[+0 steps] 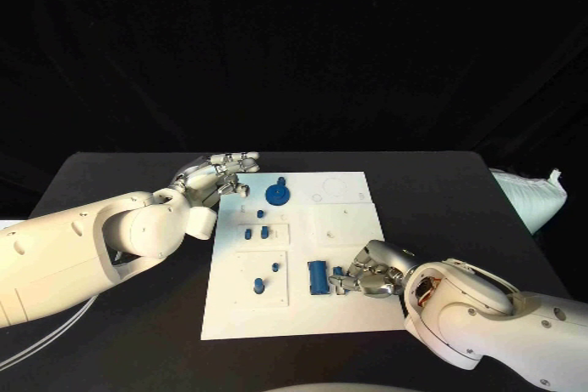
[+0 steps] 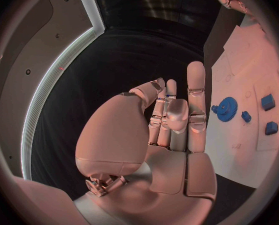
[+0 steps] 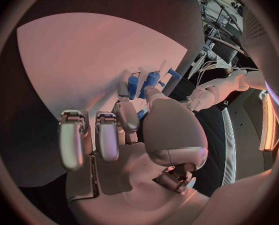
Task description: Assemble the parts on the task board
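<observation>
The white task board (image 1: 325,311) lies mid-table. A blue gear (image 1: 278,192) sits near its far left corner, also seen in the left wrist view as the gear (image 2: 226,108). Several small blue pegs (image 1: 257,233) stand in the left column. A long blue block (image 1: 318,276) stands in the board's near half. My right hand (image 1: 371,273) hovers over the board just right of that block, its thumb and a finger pinching a small blue part (image 3: 141,114). My left hand (image 1: 221,176) hovers at the board's far left edge beside the gear, fingers partly curled and holding nothing.
A white bag-like object (image 1: 529,196) lies at the table's right edge. Black table (image 1: 122,188) surrounds the board on all sides. The board's far right quarter (image 1: 343,213) carries no blue parts.
</observation>
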